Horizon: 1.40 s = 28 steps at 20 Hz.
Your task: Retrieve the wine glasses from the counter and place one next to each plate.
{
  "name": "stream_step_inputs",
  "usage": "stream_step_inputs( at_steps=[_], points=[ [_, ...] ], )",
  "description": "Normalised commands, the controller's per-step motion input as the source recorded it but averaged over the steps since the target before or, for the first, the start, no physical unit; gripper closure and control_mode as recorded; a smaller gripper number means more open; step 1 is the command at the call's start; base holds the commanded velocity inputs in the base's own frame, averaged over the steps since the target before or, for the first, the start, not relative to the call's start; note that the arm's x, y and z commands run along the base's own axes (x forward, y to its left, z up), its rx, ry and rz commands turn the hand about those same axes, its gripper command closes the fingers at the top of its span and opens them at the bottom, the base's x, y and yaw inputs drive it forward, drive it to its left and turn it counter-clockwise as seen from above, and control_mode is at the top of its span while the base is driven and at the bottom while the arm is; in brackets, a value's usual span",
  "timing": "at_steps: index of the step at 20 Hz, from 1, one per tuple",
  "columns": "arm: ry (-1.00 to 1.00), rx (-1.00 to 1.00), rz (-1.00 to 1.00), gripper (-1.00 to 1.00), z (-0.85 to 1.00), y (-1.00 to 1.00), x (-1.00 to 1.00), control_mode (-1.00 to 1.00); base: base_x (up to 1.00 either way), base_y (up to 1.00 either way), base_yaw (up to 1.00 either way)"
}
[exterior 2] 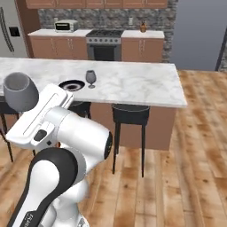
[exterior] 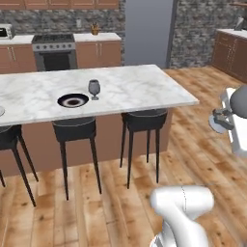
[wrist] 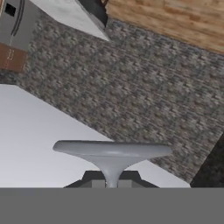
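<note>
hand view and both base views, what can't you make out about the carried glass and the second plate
- Carried glass: in the right base view the arm hides its stem; in the hand view only its foot and stem can be made out.
- Hand: the fingertips show on both sides of the stem, so the grip is plain to see.
- Second plate: cut off by the left edge of the left base view.
- Small object beside the stove: too small to identify.

The island [exterior: 135,89] top is polished white marble with grey veins, on matt brown wood. The glass [exterior: 94,89] on it is smooth translucent grey; the plate [exterior: 73,100] beside it looks dark and glossy. Stools [exterior: 75,129] are matt black. Floor [exterior: 193,140] is wood planks; far wall [exterior 2: 111,17] rough grey stone.
</note>
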Motion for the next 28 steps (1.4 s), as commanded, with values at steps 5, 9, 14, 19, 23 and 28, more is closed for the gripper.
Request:
stream_step_inputs(
  at_steps=[5,9,14,19,23,28],
  points=[
    [0.00,0.00,0.00,1.00,0.00,0.00,0.00,1.00,0.01,1.00,0.17],
    [0.00,0.00,0.00,1.00,0.00,0.00,0.00,1.00,0.00,1.00,0.15],
    [0.00,0.00,0.00,1.00,0.00,0.00,0.00,1.00,0.34,1.00,0.13],
    [0.00,0.00,0.00,1.00,0.00,0.00,0.00,1.00,0.60,1.00,0.07],
    [0.00,0.00,0.00,1.00,0.00,0.00,0.00,1.00,0.76,1.00,0.00],
    [0.00,0.00,0.00,1.00,0.00,0.00,0.00,1.00,0.75,0.64,-0.02]
  ],
)
